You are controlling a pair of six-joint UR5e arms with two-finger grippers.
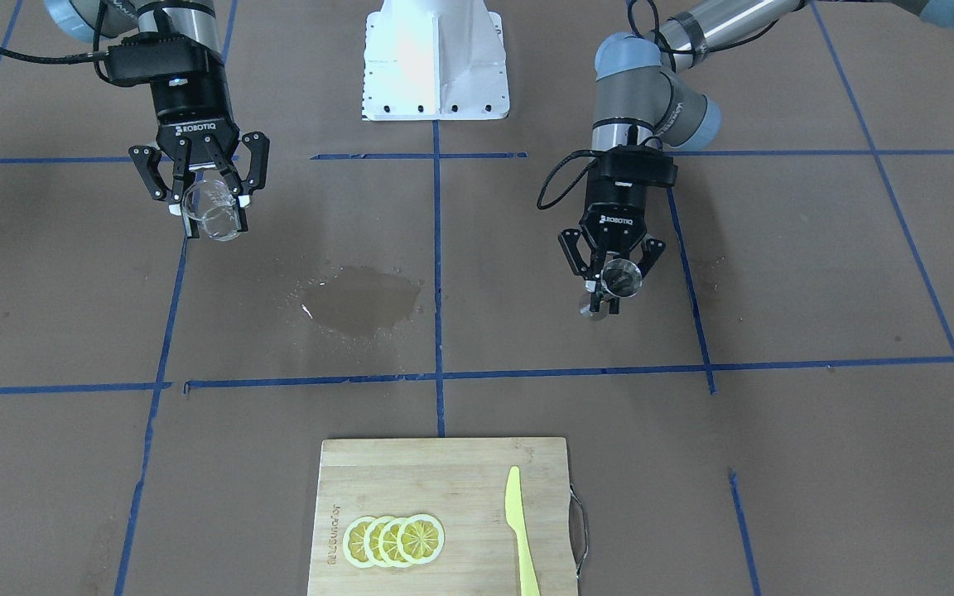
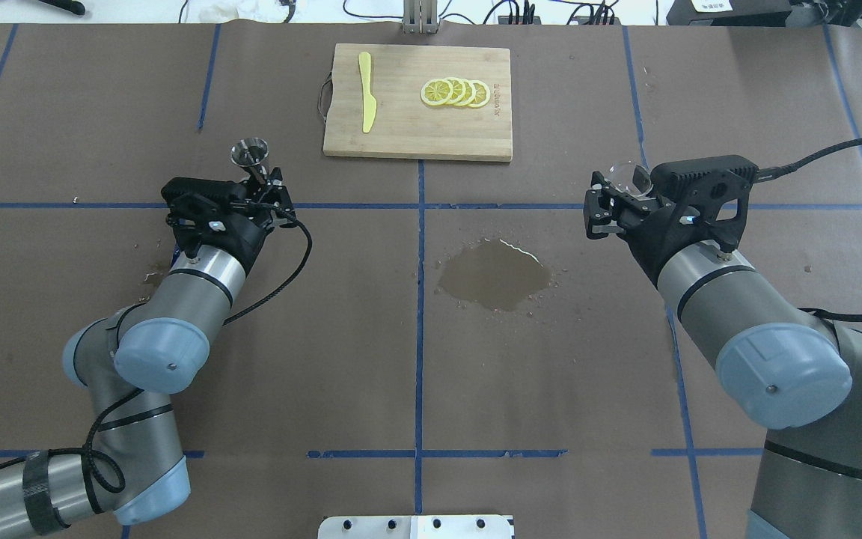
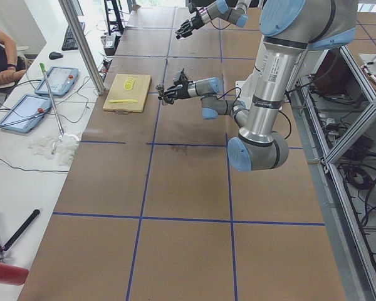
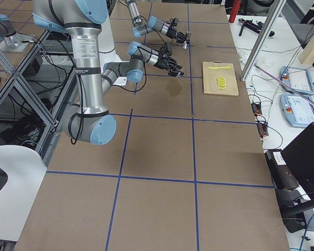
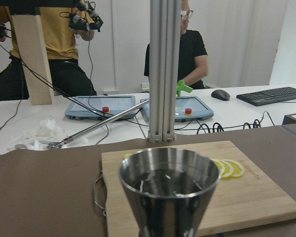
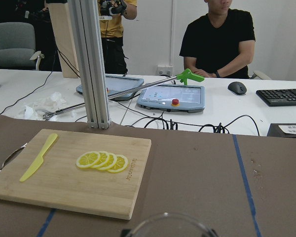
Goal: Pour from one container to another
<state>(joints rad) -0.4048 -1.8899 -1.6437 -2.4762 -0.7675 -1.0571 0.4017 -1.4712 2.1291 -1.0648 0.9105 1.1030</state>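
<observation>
The jigger (image 5: 170,192) is polished steel, the cup (image 1: 214,213) clear glass, the board (image 2: 401,127) smooth wood.

You have the left pincer (image 1: 614,281) closed on the jigger (image 5: 170,190), held upright above the surface, with that arm folded at the elbow and its wrist reaching forward, away from the base. Your right pincer (image 1: 212,209) is clamped on the glass cup (image 2: 629,177), also off the surface, its wrist likewise stretched forward. The two pincers hang well apart, one on each side.
</observation>
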